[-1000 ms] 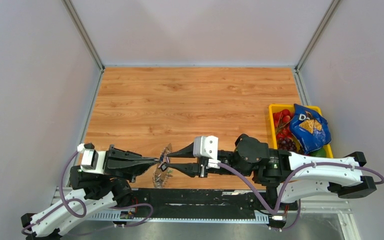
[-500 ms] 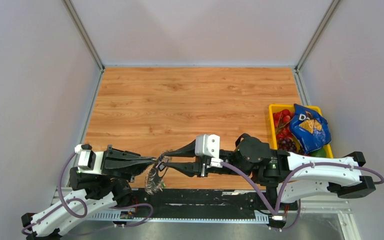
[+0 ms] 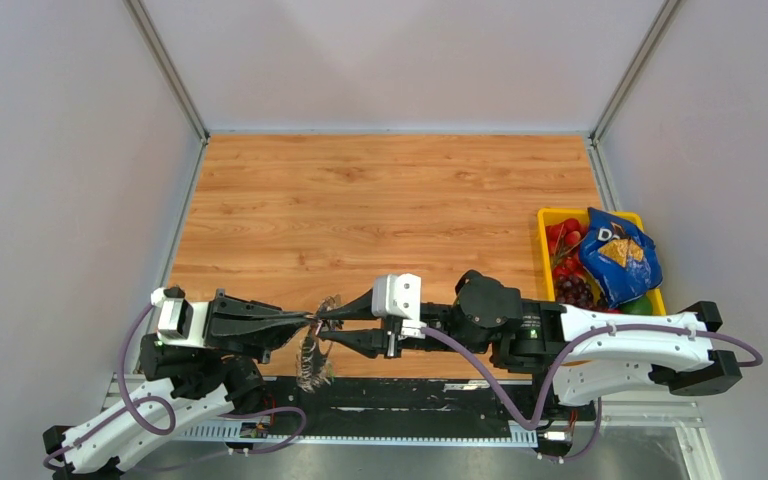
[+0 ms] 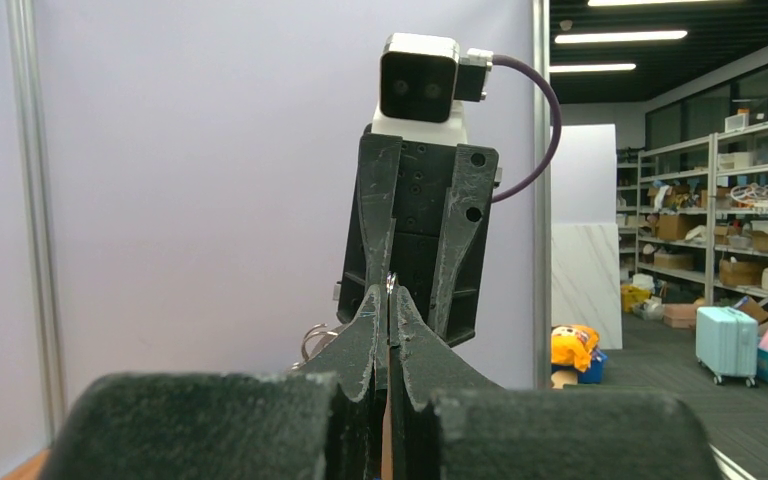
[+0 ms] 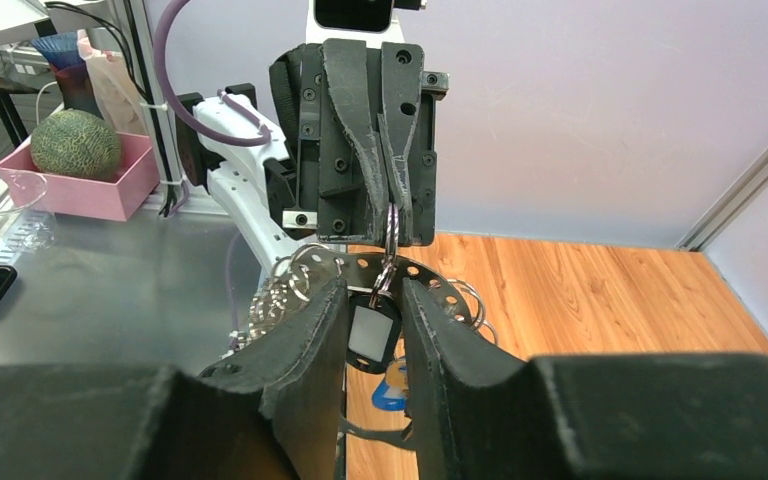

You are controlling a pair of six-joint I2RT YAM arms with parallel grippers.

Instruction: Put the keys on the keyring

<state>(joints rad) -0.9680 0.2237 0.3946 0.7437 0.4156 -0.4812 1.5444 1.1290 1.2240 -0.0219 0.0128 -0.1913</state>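
My left gripper is shut on a small silver split ring of the keyring, which hangs below the tips near the table's front edge. In the right wrist view the keyring is a dark perforated band with several small split rings. My right gripper faces the left one tip to tip. Its jaws stand slightly apart around a black-tagged key. A blue-tagged key hangs just below it. In the left wrist view my left gripper pinches a thin metal edge.
A yellow bin holding fruit and a blue snack bag stands at the right edge of the wooden table. Grey walls enclose the table on three sides. A black rail runs along the front.
My right arm has moved left toward the left gripper. The hanging keyring has swung down and slightly left. The left gripper has barely moved.
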